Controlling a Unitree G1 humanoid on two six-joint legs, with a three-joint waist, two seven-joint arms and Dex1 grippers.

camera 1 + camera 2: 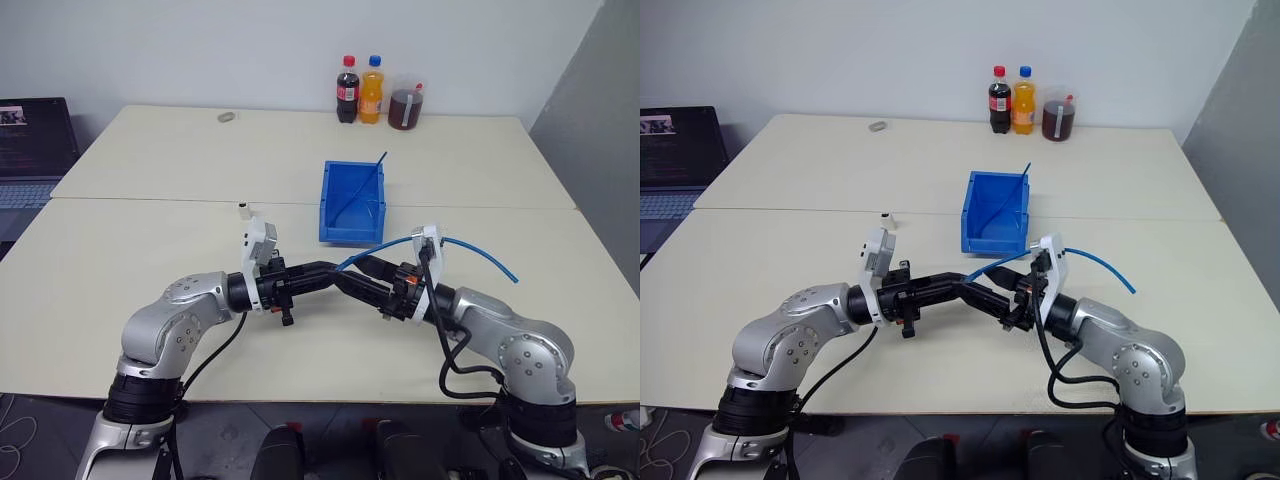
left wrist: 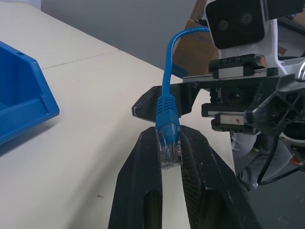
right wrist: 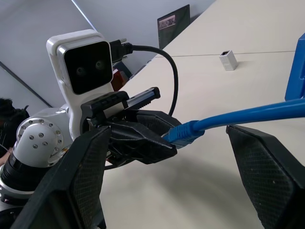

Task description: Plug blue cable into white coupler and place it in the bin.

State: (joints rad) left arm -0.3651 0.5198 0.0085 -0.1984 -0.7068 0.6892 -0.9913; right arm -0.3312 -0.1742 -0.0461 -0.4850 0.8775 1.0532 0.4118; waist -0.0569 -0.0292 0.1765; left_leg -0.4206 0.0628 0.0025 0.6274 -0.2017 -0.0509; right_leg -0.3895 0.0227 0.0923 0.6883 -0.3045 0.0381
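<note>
My left gripper [image 2: 169, 138] is shut on the clear plug at the tip of the blue cable [image 2: 167, 105], held level above the table. From there the cable [image 1: 480, 250] arcs up past my right wrist and hangs off to the right. My right gripper [image 3: 167, 131] is open and points at the left gripper [image 1: 330, 271], its fingers on either side of the cable just behind the plug. The white coupler [image 1: 244, 210] stands alone on the table behind my left wrist. Beyond both grippers, mid-table, sits the bin [image 1: 350, 236].
A thin blue cable [image 1: 362, 183] leans inside the bin. Two drink bottles [image 1: 375, 90] and a jug of dark liquid stand at the table's far edge and a small grey round object [image 1: 227, 117] lies at the far left. A laptop [image 1: 30, 150] sits off the table's left side.
</note>
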